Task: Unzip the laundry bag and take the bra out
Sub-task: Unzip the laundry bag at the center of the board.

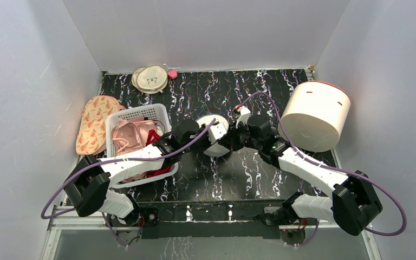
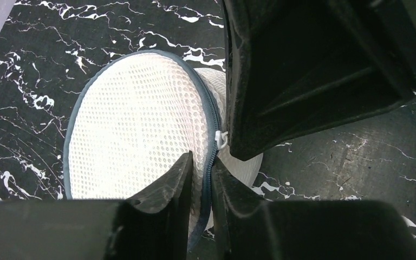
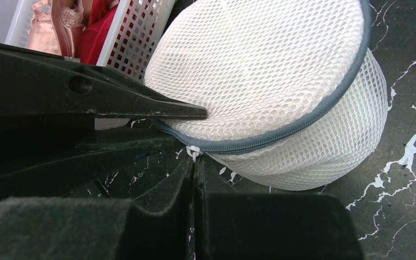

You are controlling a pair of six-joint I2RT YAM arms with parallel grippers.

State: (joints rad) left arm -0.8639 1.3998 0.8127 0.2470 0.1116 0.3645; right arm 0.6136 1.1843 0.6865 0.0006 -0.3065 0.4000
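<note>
The left gripper (image 2: 201,168) is closing narrowly on the one laundry bag (image 2: 135,124), a finger pressing either side of its dark zipper rim (image 3: 281,132). The right gripper (image 3: 194,162) is standing with its jaws fully together, its tip touching the single white zipper pull (image 3: 193,151); whether the pull is actually being clamped cannot be told. The bag, a white mesh dome, is held up off the black marbled table (image 1: 260,168) between the two grippers, its rim zipped along the stretch that is showing. Just to the left of the bag one white basket (image 1: 141,112) is holding a pink garment (image 1: 130,135) and a red one (image 1: 154,135). Further left of the bag, beyond the basket, a flat peach-patterned piece (image 1: 93,122) is lying. To the bag's right, one big cream drum (image 1: 317,116) is lying on its side. Behind the bag and to its left, two beige discs (image 1: 151,78) are overlapping near the back wall, a small pink thing (image 1: 172,73) sitting beside them.
</note>
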